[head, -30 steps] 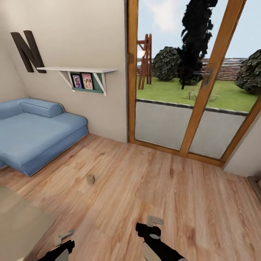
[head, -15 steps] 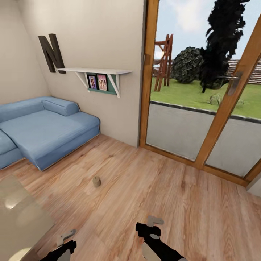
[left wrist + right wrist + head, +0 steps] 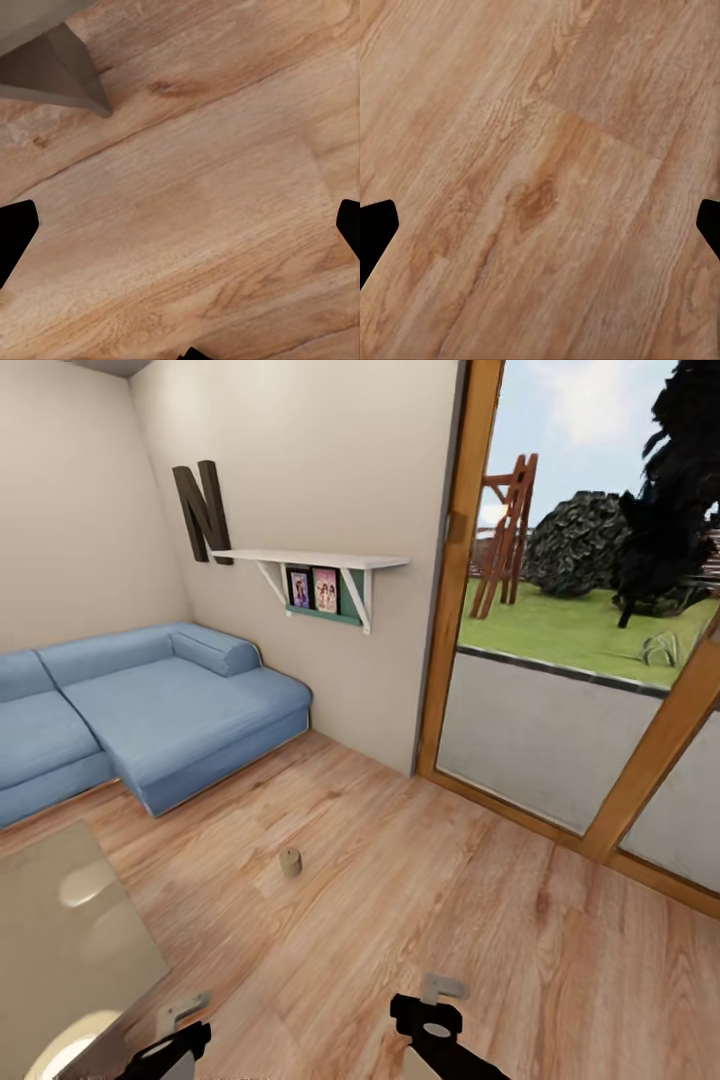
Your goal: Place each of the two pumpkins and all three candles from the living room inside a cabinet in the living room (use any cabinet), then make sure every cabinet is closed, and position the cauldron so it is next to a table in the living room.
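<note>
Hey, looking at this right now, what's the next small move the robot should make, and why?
Probably roll forward toward the candle standing upright on the wooden floor ahead, between the table and the glass door. Both the left gripper and right gripper are open and empty over bare floor, and the candle looks too far off to reach yet.

Tan-beige candle [image 3: 290,862] on warm honey-brown wood-grain floor [image 3: 420,900], denim-blue sofa [image 3: 150,710], glossy grey reflective counter [image 3: 60,930], dark-brown letter N [image 3: 203,512], white shelf [image 3: 310,560], beige walls [image 3: 330,470], black claws.
</note>
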Available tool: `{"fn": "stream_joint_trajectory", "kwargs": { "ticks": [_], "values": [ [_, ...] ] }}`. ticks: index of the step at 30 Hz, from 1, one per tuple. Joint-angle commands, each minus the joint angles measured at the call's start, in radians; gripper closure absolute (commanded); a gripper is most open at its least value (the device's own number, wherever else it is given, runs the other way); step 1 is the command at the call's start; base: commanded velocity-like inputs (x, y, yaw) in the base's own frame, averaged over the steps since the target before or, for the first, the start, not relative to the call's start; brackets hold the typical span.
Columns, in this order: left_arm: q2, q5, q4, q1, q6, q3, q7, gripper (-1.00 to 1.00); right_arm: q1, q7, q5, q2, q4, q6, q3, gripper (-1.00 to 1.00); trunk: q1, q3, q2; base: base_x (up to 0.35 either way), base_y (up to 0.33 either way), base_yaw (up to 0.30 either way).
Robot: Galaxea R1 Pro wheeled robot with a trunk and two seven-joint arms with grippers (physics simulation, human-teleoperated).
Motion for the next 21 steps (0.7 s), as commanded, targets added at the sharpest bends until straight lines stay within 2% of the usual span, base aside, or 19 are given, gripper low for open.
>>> {"fn": "stream_joint_trajectory", "kwargs": {
  "ticks": [1, 5, 10, 21],
  "values": [
    [0.000, 0.009, 0.000, 0.000, -0.004, -0.009, 0.003, -1.00, -0.001, -0.004, -0.009, 0.000, 0.001, -0.006, 0.007, -1.00, 0.000, 0.000, -0.001, 0.005, -0.007, 0.235],
    [0.000, 0.009, 0.000, 0.001, -0.005, -0.009, 0.003, -1.00, -0.001, -0.006, -0.012, 0.000, 0.003, -0.006, 0.006, -1.00, 0.000, 0.004, -0.001, 0.002, -0.003, 0.225],
    [0.000, 0.008, 0.000, 0.003, -0.006, -0.009, 0.003, -1.00, -0.001, -0.016, -0.016, 0.000, 0.005, -0.005, 0.004, -1.00, 0.000, 0.005, -0.001, 0.000, -0.047, 0.052],
    [-0.001, 0.008, 0.000, 0.003, -0.006, -0.009, 0.003, -1.00, -0.001, -0.073, -0.017, 0.000, 0.017, 0.000, 0.003, -1.00, 0.000, 0.005, -0.001, 0.070, -0.261, 0.002]
  ]
}}
